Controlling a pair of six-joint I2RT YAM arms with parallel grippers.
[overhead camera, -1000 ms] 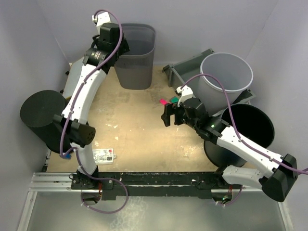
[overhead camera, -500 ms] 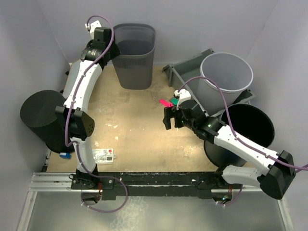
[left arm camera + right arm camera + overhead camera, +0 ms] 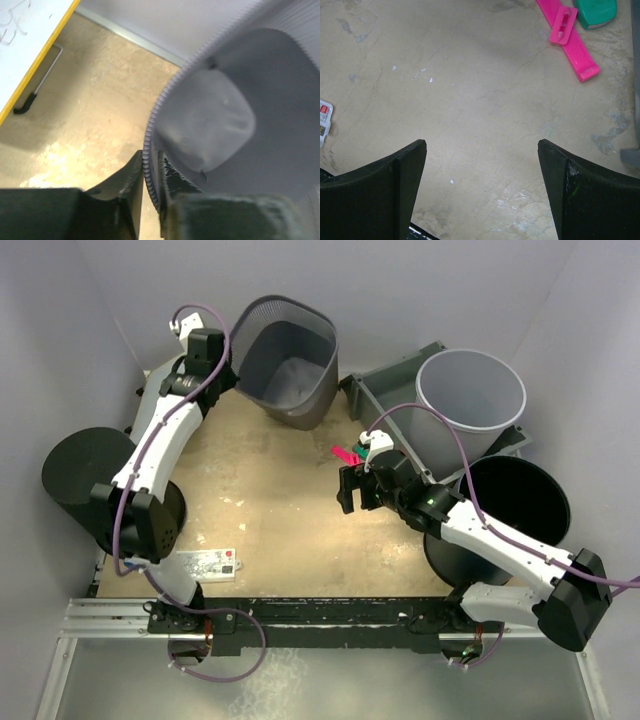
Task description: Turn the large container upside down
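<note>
Four bins (image 3: 470, 390) — one large container (image 3: 288, 360) tilted in left gripper (image 3: 150, 172).

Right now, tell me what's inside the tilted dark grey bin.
The dark grey bin shows only its bare floor; the left pincer on its rim hides some inner wall.

The large container (image 3: 215, 120) looks like matt grey plastic, smooth inside, finely ribbed at the rim. The worktop (image 3: 480, 100) is scuffed, blotchy tan board; the right end effector (image 3: 481, 145) is matt black.
</note>
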